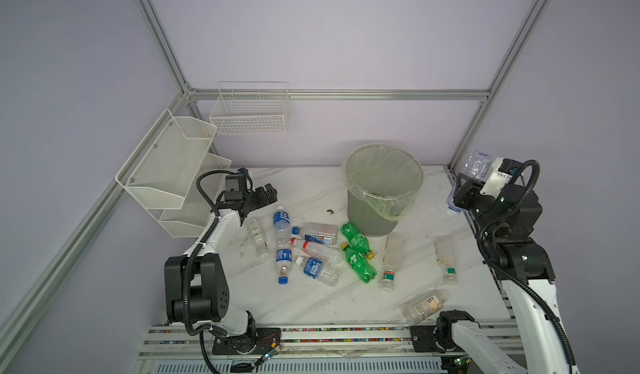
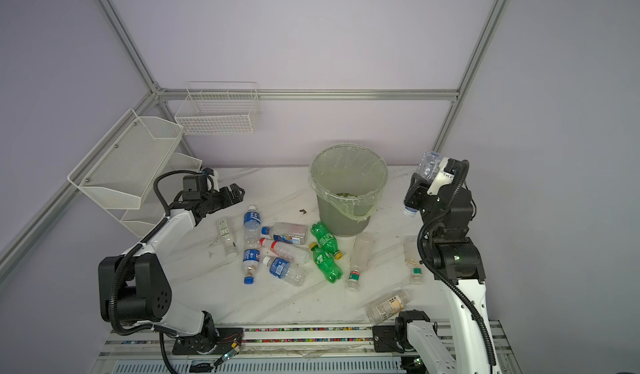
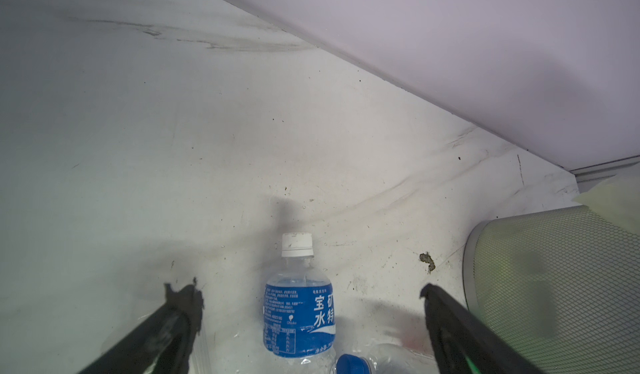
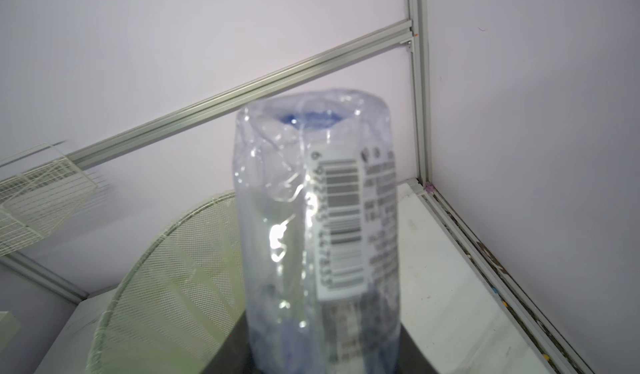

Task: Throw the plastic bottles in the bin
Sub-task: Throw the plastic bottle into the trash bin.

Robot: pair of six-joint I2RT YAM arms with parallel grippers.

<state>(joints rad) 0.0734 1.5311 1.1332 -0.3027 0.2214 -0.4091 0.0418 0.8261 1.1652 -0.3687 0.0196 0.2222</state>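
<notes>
The right gripper (image 1: 463,187) was closed around a clear, crumpled bottle (image 1: 479,163), gripping its lower part so that the base pointed up and the cap end pointed down. In the right wrist view the held bottle (image 4: 311,216) filled the middle of the picture, with a barcode label on its side. It hung in the air near the back right corner of the table (image 1: 311,299), to the right of the bin (image 1: 363,216) and not over its opening. The bin, a round grey-green bucket lined with a thin bag folded over its rim, stood upright toward the back of the table. The left gripper (image 1: 268,193) hovered over the left side of the table, jaws spread wide and holding nothing. In the left wrist view its dark fingers (image 3: 180,306) stood on either side of a blue-labelled bottle (image 3: 299,317) with a white cap, which lay flat on the table below them. More bottles lay in a loose cluster in front of the bin, among them one green bottle (image 1: 355,239) and a second green bottle (image 1: 360,265) just beside it. A pale bottle (image 1: 424,306) lay apart near the front edge. A white mesh shelf (image 1: 166,161) and a wire basket (image 1: 249,112) hung on the walls behind the left arm.
</notes>
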